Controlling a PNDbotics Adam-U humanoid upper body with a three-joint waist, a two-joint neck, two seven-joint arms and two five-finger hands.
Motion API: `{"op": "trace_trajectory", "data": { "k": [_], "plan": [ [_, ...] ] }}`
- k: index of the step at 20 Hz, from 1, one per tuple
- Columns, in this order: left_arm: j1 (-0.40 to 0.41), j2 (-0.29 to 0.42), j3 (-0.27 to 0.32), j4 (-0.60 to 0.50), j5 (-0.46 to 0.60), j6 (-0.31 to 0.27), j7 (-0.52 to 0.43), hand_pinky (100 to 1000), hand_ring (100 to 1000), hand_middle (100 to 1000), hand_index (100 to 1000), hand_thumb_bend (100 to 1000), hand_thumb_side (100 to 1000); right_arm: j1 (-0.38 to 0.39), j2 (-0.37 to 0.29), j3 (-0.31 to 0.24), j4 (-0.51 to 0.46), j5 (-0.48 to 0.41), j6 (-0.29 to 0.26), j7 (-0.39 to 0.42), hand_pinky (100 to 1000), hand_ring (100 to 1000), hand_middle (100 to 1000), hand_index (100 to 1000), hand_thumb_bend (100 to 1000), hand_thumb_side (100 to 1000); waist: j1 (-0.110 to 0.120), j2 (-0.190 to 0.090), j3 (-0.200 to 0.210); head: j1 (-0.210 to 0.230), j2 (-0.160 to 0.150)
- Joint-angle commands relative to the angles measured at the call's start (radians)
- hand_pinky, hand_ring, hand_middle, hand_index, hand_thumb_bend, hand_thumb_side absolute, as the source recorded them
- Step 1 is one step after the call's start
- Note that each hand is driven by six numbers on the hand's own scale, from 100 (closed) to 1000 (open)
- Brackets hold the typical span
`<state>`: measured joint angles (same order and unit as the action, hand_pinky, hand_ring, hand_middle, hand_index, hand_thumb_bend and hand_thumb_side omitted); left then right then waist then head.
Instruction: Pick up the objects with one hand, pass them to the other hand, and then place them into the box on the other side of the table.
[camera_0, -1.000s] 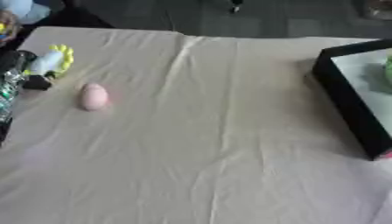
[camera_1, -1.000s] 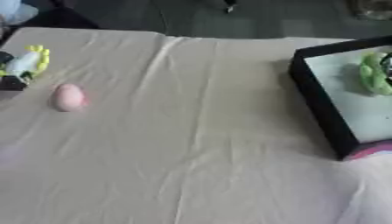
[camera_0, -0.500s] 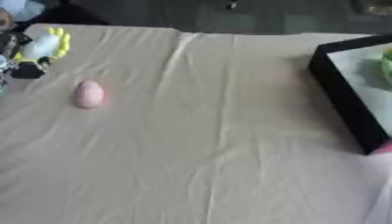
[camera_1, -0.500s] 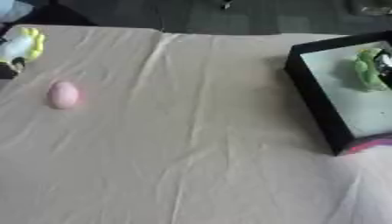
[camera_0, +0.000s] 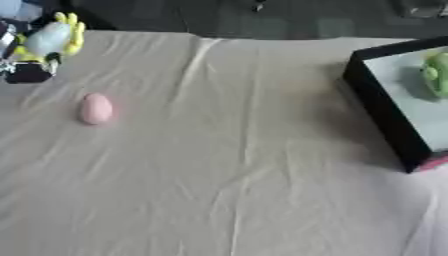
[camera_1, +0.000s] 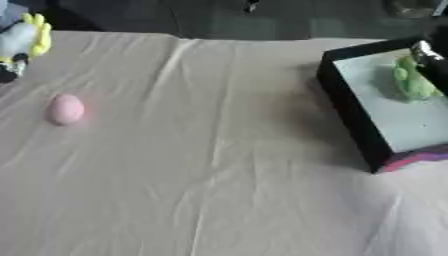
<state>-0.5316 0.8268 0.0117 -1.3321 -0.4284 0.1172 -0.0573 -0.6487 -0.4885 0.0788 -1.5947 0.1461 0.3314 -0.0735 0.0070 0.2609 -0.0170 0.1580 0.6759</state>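
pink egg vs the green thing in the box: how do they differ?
Place: the pink egg lies on the bare cloth at the table's left; the green object lies inside the black box at the right.
Shape: the egg is smooth and oval; the green object is longer and lumpy.
Task state: the egg is not yet boxed; the green object already is.
Shared: both are small, and no hand holds either.

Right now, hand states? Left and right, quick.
Left hand: at the far-left edge by a yellow and pale toy; cannot tell if it holds it.
Right hand: over the box; empty, but whether it is open or closed cannot be told.
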Motion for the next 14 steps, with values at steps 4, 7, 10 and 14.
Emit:
{"op": "trace_trajectory", "data": {
  "k": [4, 7, 10, 14],
  "plan": [
    [0.034, 0.040, -0.009, -0.135, 0.051, 0.007, -0.025, 745, 636, 528, 407, 100, 106, -0.041, -0.009, 0.014, -0.069, -0.019, 0.000, 0.027, 1000, 940, 907, 933, 100, 667, -0.003, -0.048, 0.007, -0.014, 0.002],
    [0.055, 0.030, -0.019, -0.190, 0.068, 0.004, -0.027, 744, 634, 527, 407, 100, 111, -0.059, 0.004, 0.030, -0.090, -0.022, -0.002, 0.046, 1000, 941, 908, 934, 100, 657, -0.003, -0.051, 0.008, -0.019, 0.002],
    [0.071, 0.012, -0.037, -0.242, 0.074, -0.004, -0.025, 743, 631, 526, 407, 100, 116, -0.086, 0.023, 0.058, -0.115, -0.023, -0.006, 0.074, 1000, 941, 908, 934, 100, 649, -0.005, -0.053, 0.009, -0.024, 0.000],
    [0.078, -0.014, -0.063, -0.297, 0.065, -0.012, -0.031, 743, 630, 526, 408, 100, 118, -0.110, 0.033, 0.105, -0.161, -0.028, -0.011, 0.134, 998, 942, 910, 935, 100, 649, -0.010, -0.054, 0.008, -0.032, -0.001]
  ]
}}
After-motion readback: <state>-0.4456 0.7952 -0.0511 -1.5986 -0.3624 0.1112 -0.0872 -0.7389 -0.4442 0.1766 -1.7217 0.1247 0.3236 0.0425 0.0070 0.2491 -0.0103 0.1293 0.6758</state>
